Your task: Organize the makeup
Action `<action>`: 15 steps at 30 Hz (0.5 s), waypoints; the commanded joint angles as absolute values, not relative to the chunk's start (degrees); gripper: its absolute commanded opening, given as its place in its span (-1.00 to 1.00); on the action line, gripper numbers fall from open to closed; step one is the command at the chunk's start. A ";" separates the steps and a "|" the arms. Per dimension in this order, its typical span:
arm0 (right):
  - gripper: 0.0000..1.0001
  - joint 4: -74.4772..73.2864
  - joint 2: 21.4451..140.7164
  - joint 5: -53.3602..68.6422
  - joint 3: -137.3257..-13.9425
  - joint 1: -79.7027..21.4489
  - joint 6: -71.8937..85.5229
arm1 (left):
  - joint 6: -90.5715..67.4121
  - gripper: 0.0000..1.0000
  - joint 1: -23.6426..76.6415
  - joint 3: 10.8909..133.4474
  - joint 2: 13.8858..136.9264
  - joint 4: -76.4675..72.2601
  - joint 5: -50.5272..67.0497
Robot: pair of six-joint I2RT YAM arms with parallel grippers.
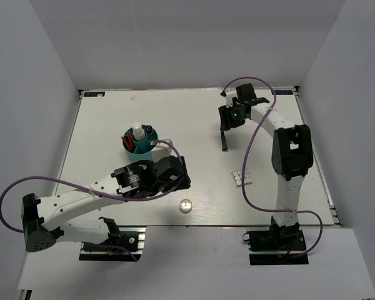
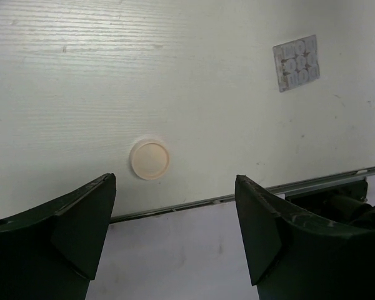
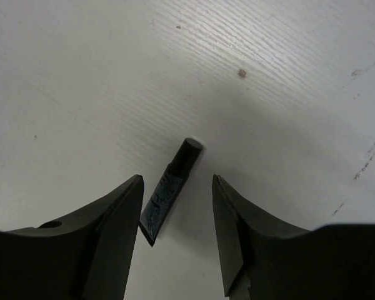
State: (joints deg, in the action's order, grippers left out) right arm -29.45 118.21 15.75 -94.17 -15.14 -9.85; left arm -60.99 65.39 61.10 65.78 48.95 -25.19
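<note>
- Right gripper (image 3: 176, 186), jaws apart, straddles the short black tube (image 3: 186, 153) lying flat on the tabletop (image 3: 287, 94); it is not yet clamped.
- Tube looks light, stiff and slick, likely to roll; pinch across its mid-body.
- Left gripper (image 2: 174, 182) gapes wide and empty, high above the table, well clear of the tiny round jar (image 2: 150, 159).

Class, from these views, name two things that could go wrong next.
The black tube lies skewed between the open jaws of the right end effector; closing may spin it out. The round jar sits close to the near edge of the table, ahead of the open left end effector; a nudge might push it off.
</note>
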 commanded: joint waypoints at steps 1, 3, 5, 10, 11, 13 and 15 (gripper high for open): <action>0.08 -27.16 120.67 10.73 -98.87 -16.61 -7.65 | -63.81 0.72 65.57 61.26 66.61 52.55 -27.25; 0.07 -26.72 122.51 8.80 -100.01 -16.96 -7.12 | -64.25 0.73 65.57 61.35 66.97 53.17 -27.25; 0.06 -26.63 123.22 7.21 -100.11 -17.67 -6.86 | -64.69 0.73 65.57 61.09 67.15 53.17 -27.33; 0.05 -27.24 124.10 6.59 -99.41 -18.37 -6.33 | -65.56 0.73 65.57 59.68 66.27 53.00 -27.60; 0.04 -27.33 124.19 6.50 -99.23 -18.28 -6.07 | -65.57 0.73 65.57 59.50 65.92 53.17 -27.86; 0.00 -28.03 124.45 6.50 -98.44 -18.37 -5.63 | -65.92 0.74 65.57 59.24 65.48 53.44 -28.21; -0.03 -28.12 124.54 6.07 -97.74 -18.63 -5.01 | -66.18 0.74 65.57 58.71 64.87 53.61 -28.21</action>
State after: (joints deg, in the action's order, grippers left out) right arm -28.16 124.09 7.49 -97.71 -18.20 -6.50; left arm -64.64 65.39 59.44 67.29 52.73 -26.35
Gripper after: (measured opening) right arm 0.495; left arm 0.868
